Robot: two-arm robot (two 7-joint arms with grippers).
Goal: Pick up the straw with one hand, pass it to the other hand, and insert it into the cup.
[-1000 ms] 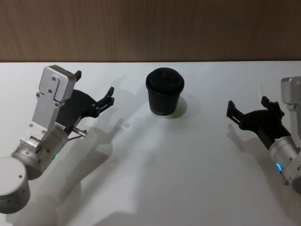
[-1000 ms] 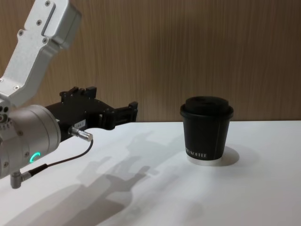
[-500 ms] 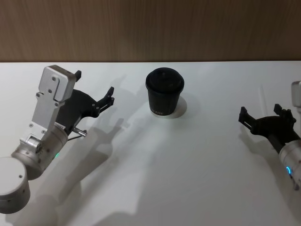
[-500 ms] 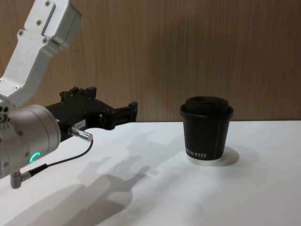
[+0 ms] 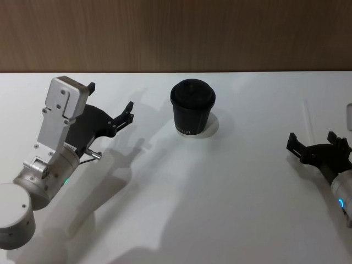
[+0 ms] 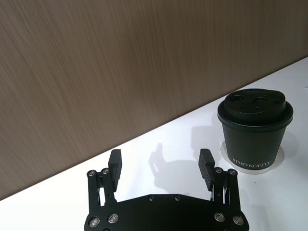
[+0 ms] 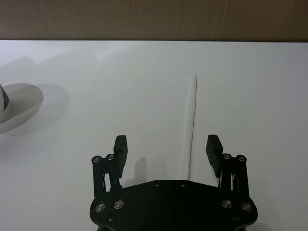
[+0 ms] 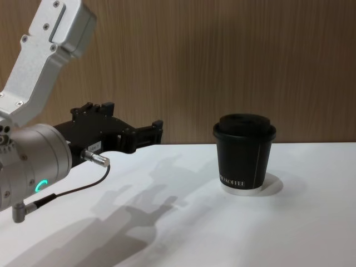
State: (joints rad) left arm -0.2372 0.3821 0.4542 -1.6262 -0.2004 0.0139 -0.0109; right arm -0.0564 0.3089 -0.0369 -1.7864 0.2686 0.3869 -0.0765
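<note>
The first step is in hand: picking up the straw, which is not yet grasped. The right hand (image 5: 312, 142) hovers over the worktop (image 5: 220, 192) at about 4 o'clock from the cup (image 5: 192, 107). It is released and empty, fingers (image 7: 120, 149) spread wide and pointing toward 12. The straw (image 7: 192, 120) lies flat on the worktop, running from between those fingers away toward 12, nearer one finger than the other. I judge that the next move calls for centring on the tube, lowering, and closing gently, since so thin a tube could roll aside or be crushed. The left hand (image 5: 110, 96), at 9 o'clock from the cup, hangs above the worktop, released too and aimed at the back wall, left of the cup. The cup stands upright and lidded, farthest back.
</note>
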